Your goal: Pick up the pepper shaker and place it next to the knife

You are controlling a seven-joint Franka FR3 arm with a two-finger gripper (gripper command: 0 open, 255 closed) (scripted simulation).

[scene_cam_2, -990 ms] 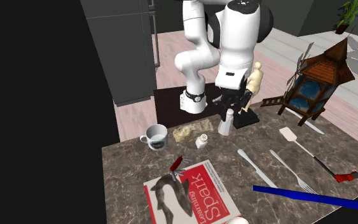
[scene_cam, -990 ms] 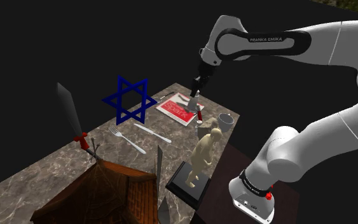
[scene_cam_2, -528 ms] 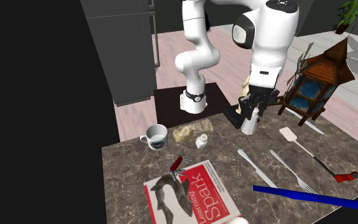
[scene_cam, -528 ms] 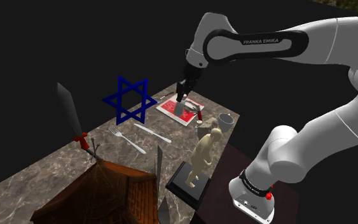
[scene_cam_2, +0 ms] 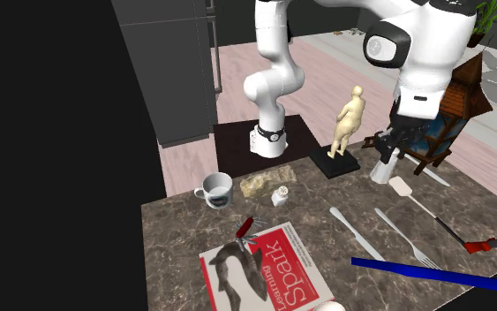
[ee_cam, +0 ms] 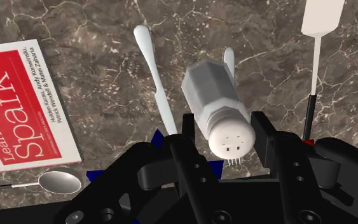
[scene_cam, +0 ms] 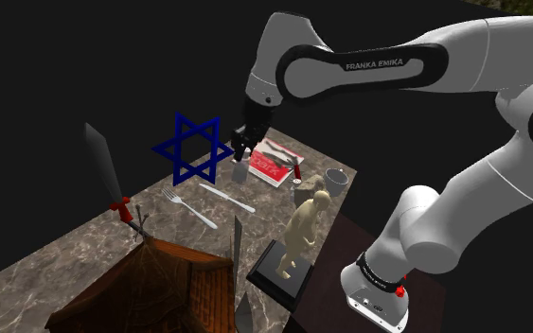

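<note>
In the shoulder view the gripper (scene_cam: 242, 154) hangs low over the marble table (scene_cam: 65, 255), its fingers clamped on the pale pepper shaker (scene_cam: 240, 173), which sits just past the near end of the knife (scene_cam: 226, 198), on the side away from the red book (scene_cam: 269, 161). I judge this to be the carry step near its end, with lowering and release not yet done. A fork (scene_cam: 190, 210) lies beside the knife on that same side, and a blue star (scene_cam: 193, 148) stands close to the arm's path. In the second exterior view the shaker (scene_cam_2: 381, 168) hangs upright under the hand, clear of the tabletop and near the white spatula (scene_cam_2: 405, 187). The knife (scene_cam_2: 352, 232) lies nearer the camera, with a figurine (scene_cam_2: 348, 119) and a windmill model (scene_cam_2: 454, 97) behind the hand and a mug (scene_cam_2: 214, 190) well apart. In the wrist view the two black fingers clasp the shaker just below its perforated cap, and the knife (ee_cam: 153, 70) runs along the marble close beside it. The next move seems to call for a straight descent onto bare marble beside the blade, then opening the fingers. The fork crowds that spot, so a tipped landing is the risk.
</note>
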